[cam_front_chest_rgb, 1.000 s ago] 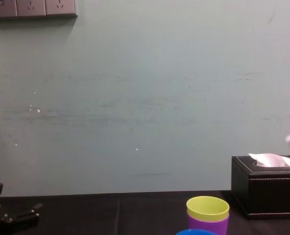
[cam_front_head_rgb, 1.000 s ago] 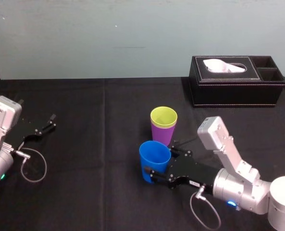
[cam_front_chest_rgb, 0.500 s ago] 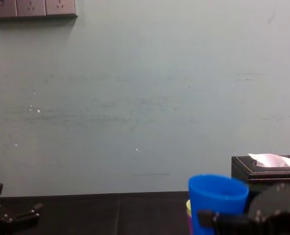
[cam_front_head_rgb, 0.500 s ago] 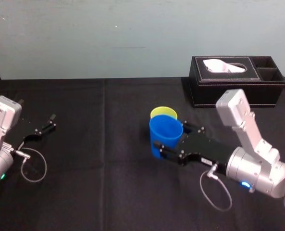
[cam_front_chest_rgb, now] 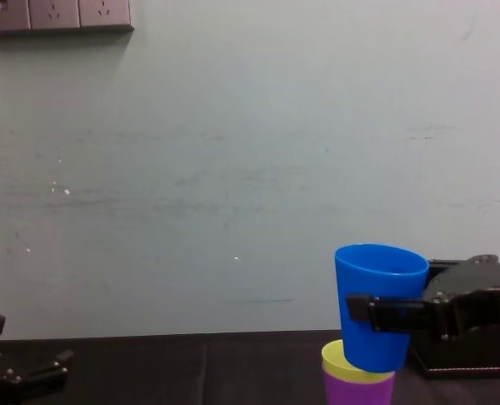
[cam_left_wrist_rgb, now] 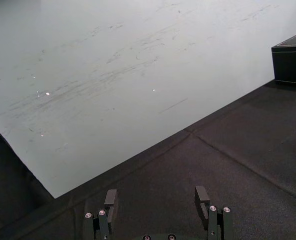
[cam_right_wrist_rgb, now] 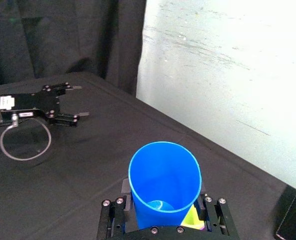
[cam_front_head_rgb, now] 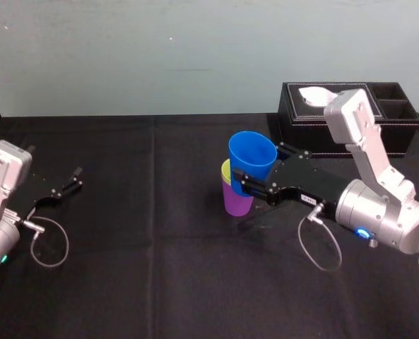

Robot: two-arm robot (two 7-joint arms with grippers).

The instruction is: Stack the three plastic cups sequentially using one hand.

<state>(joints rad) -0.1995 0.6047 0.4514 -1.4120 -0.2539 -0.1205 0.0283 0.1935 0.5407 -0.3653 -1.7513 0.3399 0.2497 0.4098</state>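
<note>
blue cup lifted off table to right of frame centre, now poised over yellow-green cup nested in purple cup; right gripper jaws clamped on it, final stacking likely next. left gripper parked at left edge, jaws apart.

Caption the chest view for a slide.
Right end effector holds a blue tapered plastic cup just over a yellow-green plastic cup nested in a purple plastic cup; left end effector parked.

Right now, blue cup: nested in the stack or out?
Out: right end effector holds blue cup upright, its base only at the yellow-green cup rim.
</note>
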